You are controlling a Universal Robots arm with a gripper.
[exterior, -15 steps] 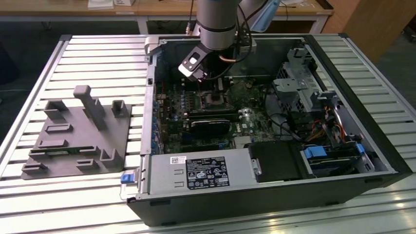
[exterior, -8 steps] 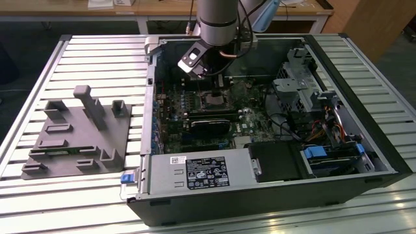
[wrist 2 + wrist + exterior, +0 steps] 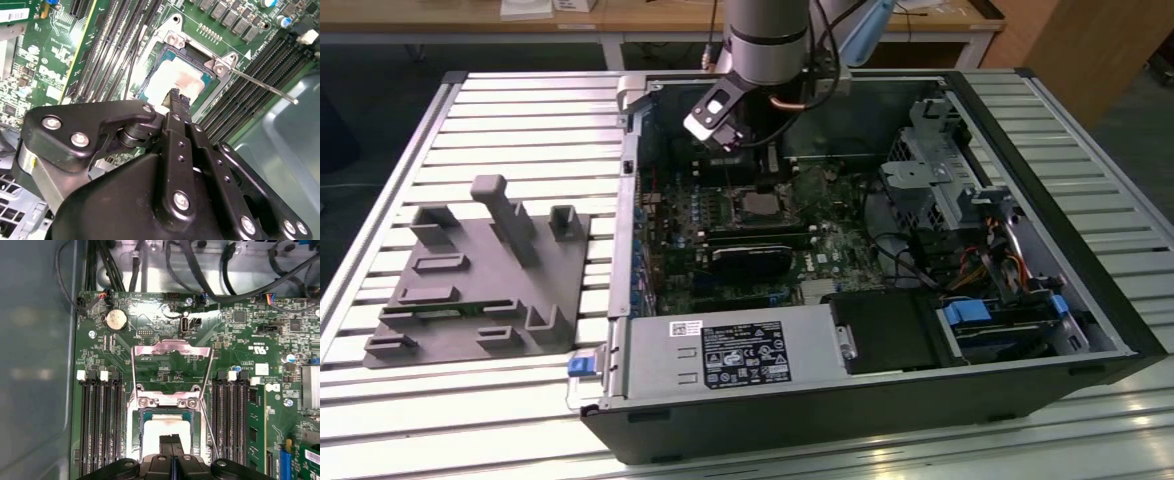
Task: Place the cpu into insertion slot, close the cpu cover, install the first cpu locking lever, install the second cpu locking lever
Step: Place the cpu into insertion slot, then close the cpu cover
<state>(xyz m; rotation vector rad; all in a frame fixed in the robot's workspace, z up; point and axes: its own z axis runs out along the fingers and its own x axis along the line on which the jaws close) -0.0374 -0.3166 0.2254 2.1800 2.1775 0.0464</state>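
Note:
The cpu (image 3: 162,427) lies flat in the insertion slot (image 3: 133,432) on the green motherboard, its pale silver top (image 3: 172,80) showing in both wrist views. The cpu cover (image 3: 172,346), a thin metal frame, stands flipped open beyond the socket. A thin locking lever (image 3: 260,86) sticks out free beside the socket, and a lever rod (image 3: 212,405) runs along its side. My gripper (image 3: 177,96) hangs right over the chip with its black fingers pressed together and nothing between them. In the exterior view the gripper (image 3: 754,150) reaches into the open case above the socket (image 3: 758,205).
Long black memory slots (image 3: 100,425) flank the socket on both sides. A power supply (image 3: 734,355) fills the case's near edge, a drive cage (image 3: 934,170) and cables the exterior view's right. A grey fixture block (image 3: 480,270) sits on the slatted table at the exterior view's left.

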